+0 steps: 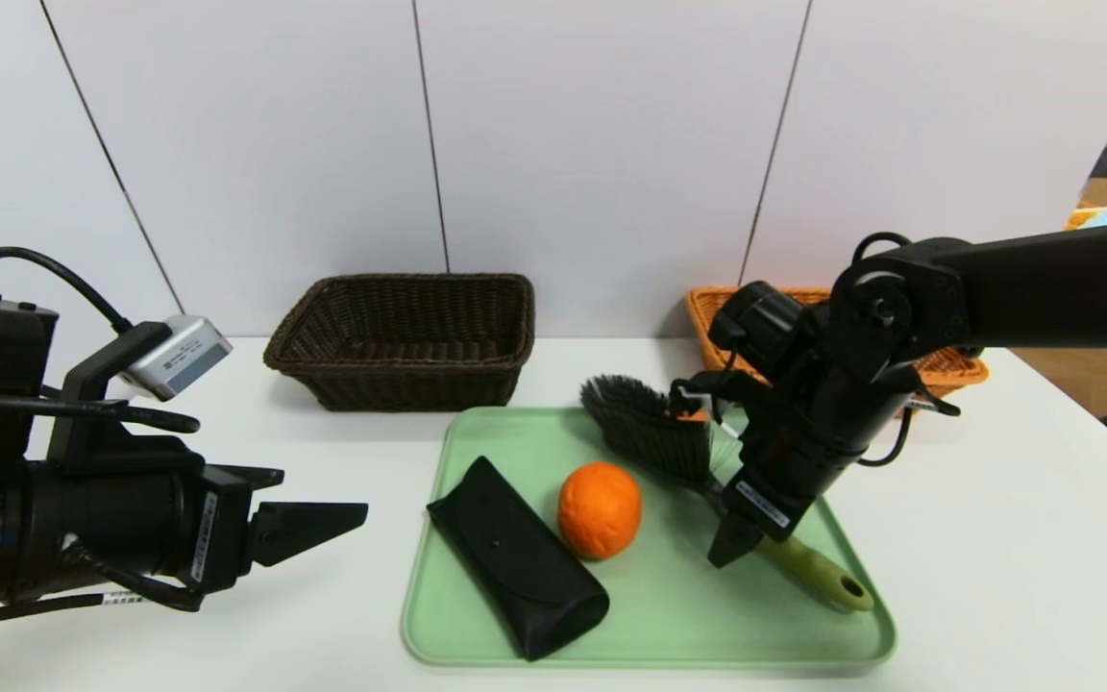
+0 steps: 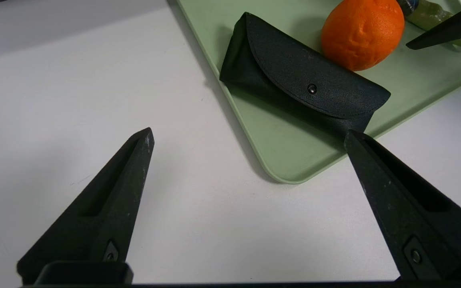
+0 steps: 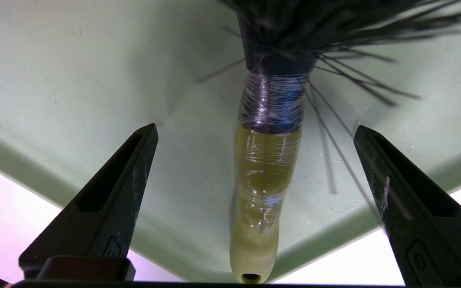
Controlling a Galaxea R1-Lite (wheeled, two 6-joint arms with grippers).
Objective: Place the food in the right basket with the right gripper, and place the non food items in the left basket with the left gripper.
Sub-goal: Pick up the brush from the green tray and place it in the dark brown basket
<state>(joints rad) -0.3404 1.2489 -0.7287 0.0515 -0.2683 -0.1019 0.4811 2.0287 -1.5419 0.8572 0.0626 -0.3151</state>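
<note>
The orange fruit (image 1: 599,509) sits mid-tray on the green tray (image 1: 650,634), beside the black flap case (image 1: 515,557). The dark bristle brush (image 1: 654,432) lies with its green handle (image 1: 818,572) pointing to the tray's near right corner. My right gripper (image 1: 731,548) hangs open just over that handle (image 3: 264,172), one finger on each side with wide gaps, touching nothing (image 3: 255,129). To the left of the tray, my left gripper (image 1: 342,524) stays open over bare table (image 2: 248,135), with the case (image 2: 306,86) and the fruit (image 2: 360,34) ahead of it.
The dark brown left basket (image 1: 405,341) stands behind the tray's left corner. Farther right, the orange-tan right basket (image 1: 947,370) is mostly hidden by my right arm. A white wall closes off the back of the table.
</note>
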